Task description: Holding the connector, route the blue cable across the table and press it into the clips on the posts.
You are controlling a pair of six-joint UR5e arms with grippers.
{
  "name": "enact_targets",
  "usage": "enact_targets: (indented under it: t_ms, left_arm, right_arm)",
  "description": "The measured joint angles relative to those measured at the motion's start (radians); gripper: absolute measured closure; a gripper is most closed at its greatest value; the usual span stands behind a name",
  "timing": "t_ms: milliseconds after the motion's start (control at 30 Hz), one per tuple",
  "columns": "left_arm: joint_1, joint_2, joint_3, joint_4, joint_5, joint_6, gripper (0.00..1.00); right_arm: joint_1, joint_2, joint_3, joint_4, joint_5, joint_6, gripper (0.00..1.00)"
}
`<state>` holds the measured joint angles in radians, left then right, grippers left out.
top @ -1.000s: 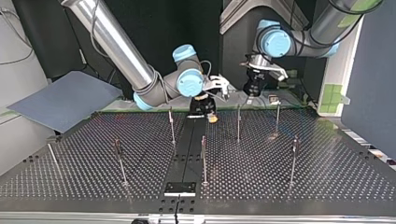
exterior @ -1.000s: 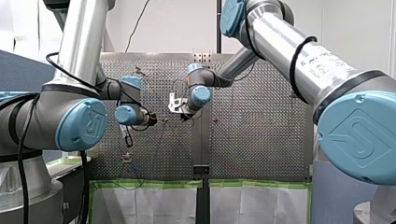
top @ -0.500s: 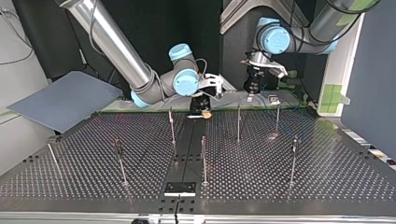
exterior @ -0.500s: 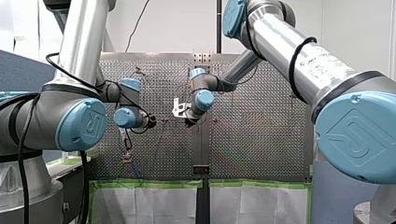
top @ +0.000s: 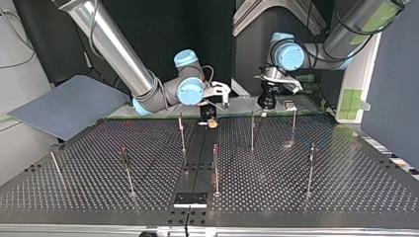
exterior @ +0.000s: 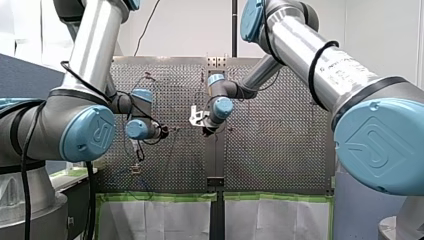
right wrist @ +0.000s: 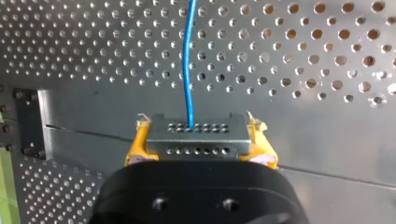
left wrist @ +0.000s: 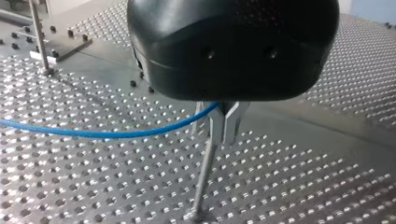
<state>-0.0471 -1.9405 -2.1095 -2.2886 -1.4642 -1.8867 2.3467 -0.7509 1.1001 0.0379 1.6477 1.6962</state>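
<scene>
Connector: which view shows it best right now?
Right wrist view: the connector fills the gap between my right hand's yellow pads, blue cable leaving it. Top view makes it too small to tell; front view hides it; left wrist view has only cable.

In the right wrist view the connector (right wrist: 196, 138) is sitting clamped between the fingers of my right gripper (right wrist: 200, 142), and the cable (right wrist: 188, 65) is running straight ahead from it over the table (right wrist: 327, 121). In the left wrist view the cable is coming in from the side and is pinched between the fingers of my left gripper (left wrist: 224, 122), just above a post (left wrist: 203, 179). In the top view both grippers are hanging at the table's far edge, my left one to the right, with posts (top: 216, 168) standing nearer the camera.
</scene>
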Motion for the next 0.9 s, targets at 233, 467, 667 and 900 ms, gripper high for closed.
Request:
enact_targets:
  t_ms: [233, 467, 667, 900]
  left_arm:
    - [0.009, -0.032, 0.06, -0.029, 0.008, -0.001, 1.0]
    - [0.014, -0.099, 0.129, -0.06, 0.022, 0.004, 1.0]
    - [0.029, -0.138, 0.178, -0.088, 0.019, -0.007, 1.0]
    - [0.047, -0.144, 0.24, -0.115, 0.007, -0.011, 0.62]
  right_arm:
    - [-0.014, 0.0, -0.001, -0.002, 0.001, -0.001, 1.0]
    - [-0.032, 0.0, -0.001, -0.002, -0.005, -0.008, 1.0]
    - [-0.043, 0.0, -0.001, -0.002, -0.006, -0.016, 1.0]
    - [-0.045, 0.0, -0.002, -0.003, -0.006, -0.027, 1.0]
